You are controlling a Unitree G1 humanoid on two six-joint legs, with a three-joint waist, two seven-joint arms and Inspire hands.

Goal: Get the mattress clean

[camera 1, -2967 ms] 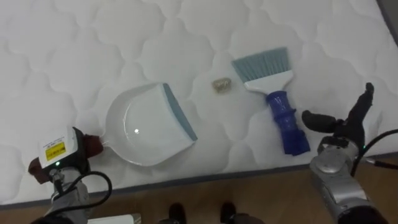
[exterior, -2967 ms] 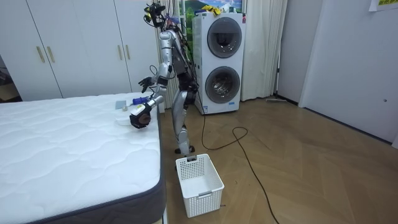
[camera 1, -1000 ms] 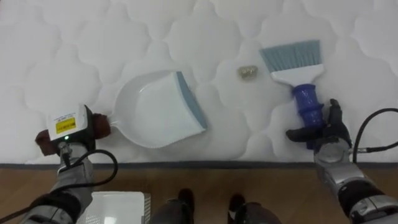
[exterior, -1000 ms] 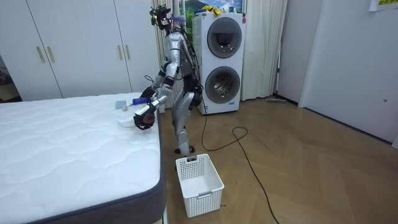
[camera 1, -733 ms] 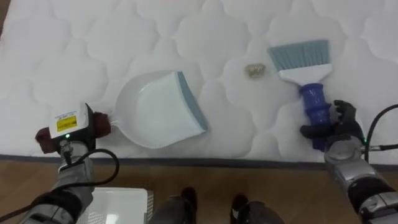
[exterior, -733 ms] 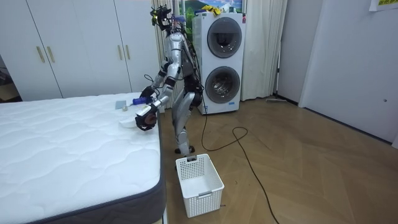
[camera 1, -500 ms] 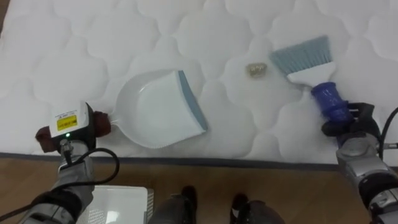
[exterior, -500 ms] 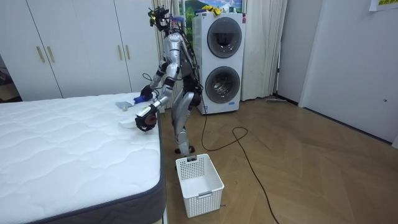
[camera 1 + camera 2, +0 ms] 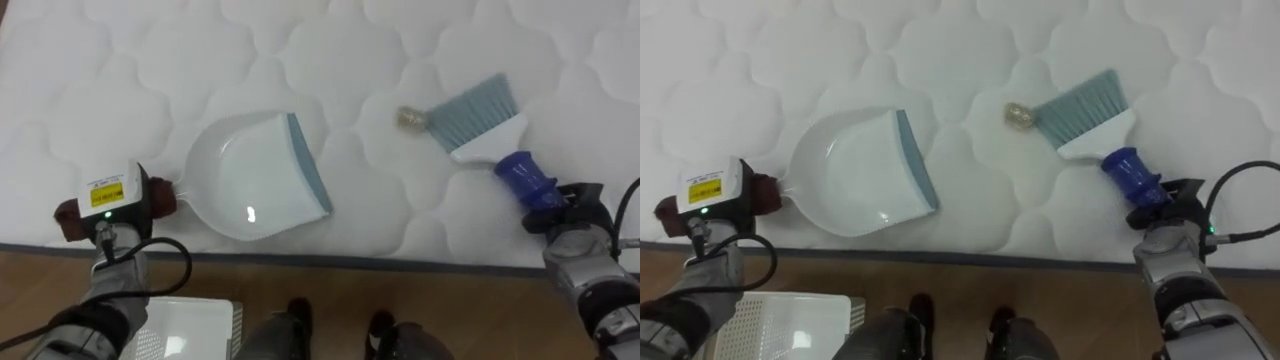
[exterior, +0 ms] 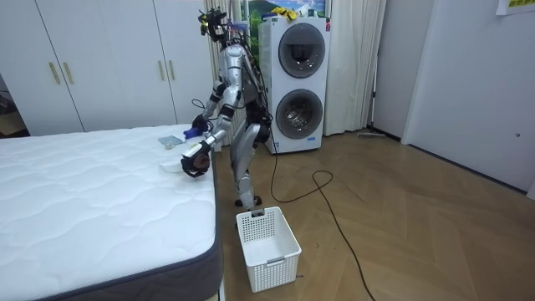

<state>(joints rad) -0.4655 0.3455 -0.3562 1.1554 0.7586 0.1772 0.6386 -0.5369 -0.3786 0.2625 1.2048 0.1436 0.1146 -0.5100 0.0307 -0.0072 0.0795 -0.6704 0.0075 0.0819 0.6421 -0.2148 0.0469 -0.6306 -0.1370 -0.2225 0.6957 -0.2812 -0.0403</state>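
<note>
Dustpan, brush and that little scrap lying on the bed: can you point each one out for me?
dustpan (image 9: 240, 172), left eye view, on the white hollow of the pan.
brush (image 9: 472, 108), left eye view, on the grey-blue bristles.
scrap (image 9: 408, 118), left eye view, on the middle of the small lump beside the bristles.

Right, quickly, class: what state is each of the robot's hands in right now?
Left hand: closed round the handle of the dustpan.
Right hand: closed round the blue handle of the brush.
</note>
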